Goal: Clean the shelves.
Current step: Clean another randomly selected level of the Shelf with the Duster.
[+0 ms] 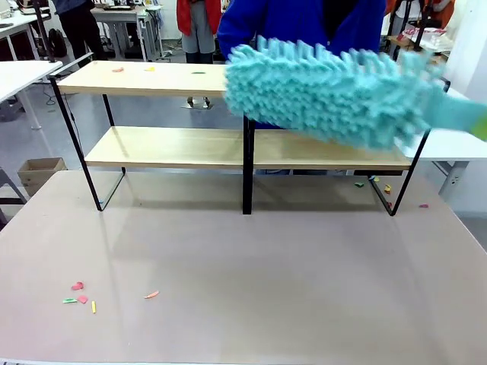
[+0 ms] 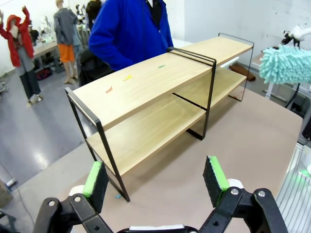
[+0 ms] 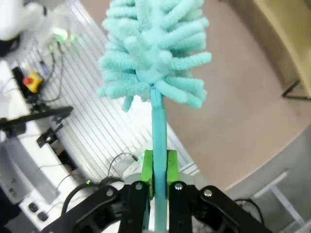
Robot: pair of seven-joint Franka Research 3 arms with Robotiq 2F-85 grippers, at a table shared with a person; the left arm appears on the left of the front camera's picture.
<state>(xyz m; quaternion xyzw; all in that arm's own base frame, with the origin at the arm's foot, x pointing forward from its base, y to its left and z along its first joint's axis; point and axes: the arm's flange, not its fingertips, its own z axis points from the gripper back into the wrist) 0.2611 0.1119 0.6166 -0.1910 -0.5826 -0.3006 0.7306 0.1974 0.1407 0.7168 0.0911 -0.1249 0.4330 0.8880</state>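
1. Shelves (image 1: 152,78) stand along the 12 o'clock edge of the tabletop (image 1: 243,274) in the front view. They are two long light-wood boards in a thin black frame with a centre post. The rack looks stiff but light on its thin legs, so I judge a hard push could slide it. It wants wiping, not lifting.
2. Duster (image 1: 335,95), teal and fluffy, hangs in front of the top board toward 2 o'clock. Its head (image 3: 155,53) looks soft, light and yielding. The thin handle (image 3: 158,141) is the place to hold it, low down.
3. Right jaws are clamped on that handle, green pads pressed to both sides.
4. Left jaws stand wide apart with nothing between them, hovering off one end of the rack.
5. Coloured scraps (image 1: 118,69) lie on the top board toward 11 o'clock, and further scraps (image 1: 80,296) lie on the tabletop at 8 o'clock. They look featherlight and likely to scatter under a fast sweep.
6. Cardboard box (image 1: 39,173) sits on the floor at 9 o'clock, open-topped. Its contents cannot be made out.
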